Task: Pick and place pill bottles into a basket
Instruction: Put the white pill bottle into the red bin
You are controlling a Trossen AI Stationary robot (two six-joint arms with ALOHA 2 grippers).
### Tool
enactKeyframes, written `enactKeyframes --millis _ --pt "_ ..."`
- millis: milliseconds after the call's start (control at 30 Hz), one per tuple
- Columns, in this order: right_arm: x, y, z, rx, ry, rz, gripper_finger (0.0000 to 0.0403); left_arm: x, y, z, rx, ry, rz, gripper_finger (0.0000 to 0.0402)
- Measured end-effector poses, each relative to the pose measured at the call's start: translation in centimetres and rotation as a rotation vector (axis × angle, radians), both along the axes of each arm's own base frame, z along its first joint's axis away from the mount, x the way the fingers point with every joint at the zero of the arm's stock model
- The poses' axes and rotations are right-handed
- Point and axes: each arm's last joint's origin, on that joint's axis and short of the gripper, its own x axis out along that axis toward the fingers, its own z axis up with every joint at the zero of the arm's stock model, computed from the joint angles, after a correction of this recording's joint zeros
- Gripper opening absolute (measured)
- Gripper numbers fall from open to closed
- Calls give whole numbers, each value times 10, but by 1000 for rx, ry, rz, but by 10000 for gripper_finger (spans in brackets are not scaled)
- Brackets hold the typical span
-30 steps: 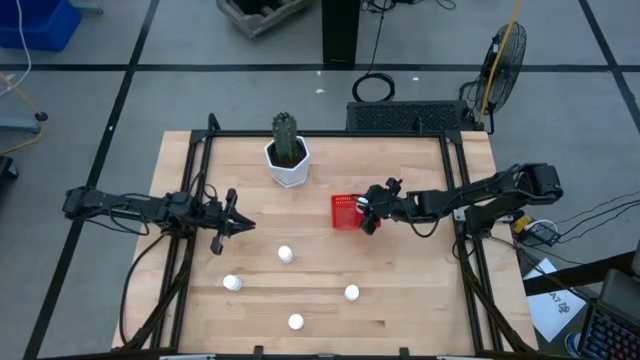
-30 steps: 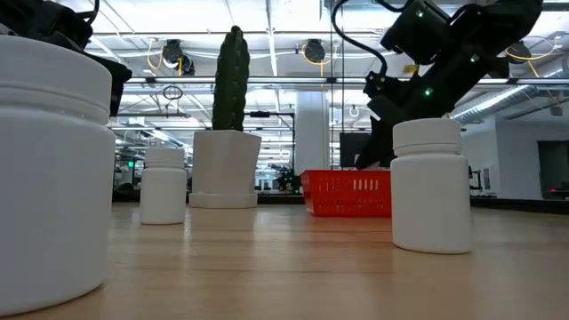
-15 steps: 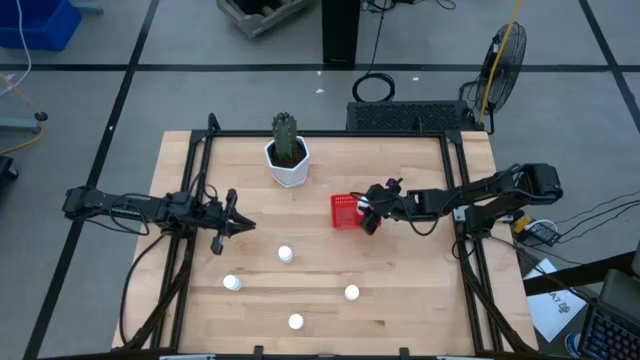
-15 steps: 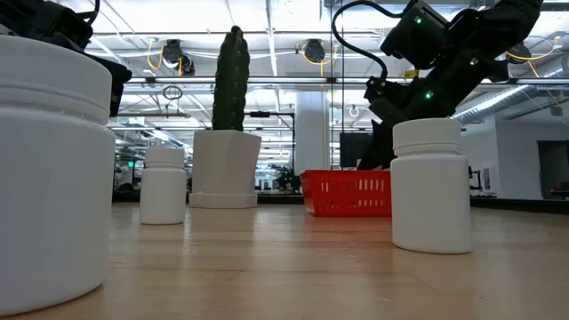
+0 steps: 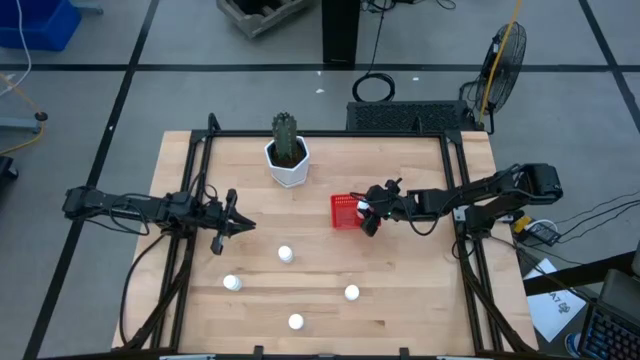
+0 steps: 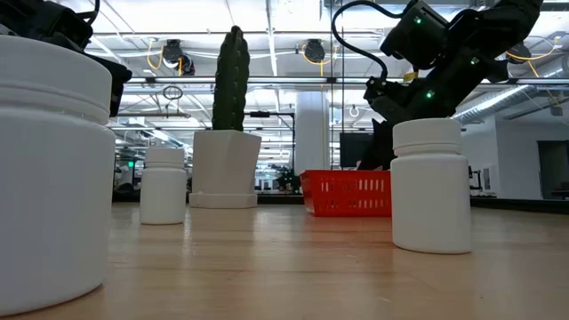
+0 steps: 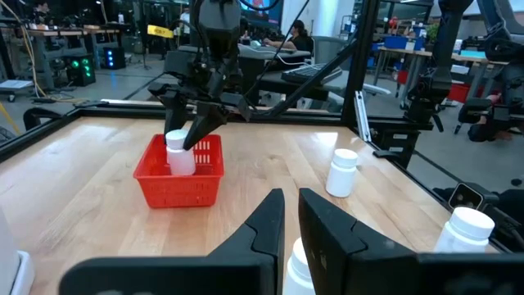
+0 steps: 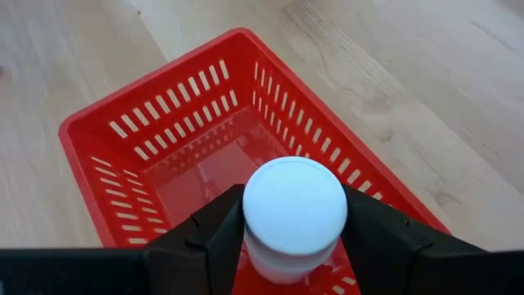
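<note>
The red basket stands at the table's middle right. My right gripper is over it, shut on a white pill bottle, which also shows in the left wrist view with its lower part inside the basket. Several more bottles stand upright on the table. My left gripper hangs shut and empty at the table's left, apart from them. My right gripper pinches the bottle between its two fingers, on opposite sides just under the cap. The fingers slant down from the table's right. The bottle stands upright over the basket's floor; I cannot tell whether its bottom rests there.
A white faceted pot with a green cactus stands at the far middle, left of the basket. A black frame runs along the table's edges. Bare wood lies between the basket and the loose bottles.
</note>
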Motion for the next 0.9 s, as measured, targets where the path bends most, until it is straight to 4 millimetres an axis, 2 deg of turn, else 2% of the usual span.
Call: enactKeyframes --millis 900 --pt "3 0 3 -63 -10 64 197 0 0 0 0 0 0 47"
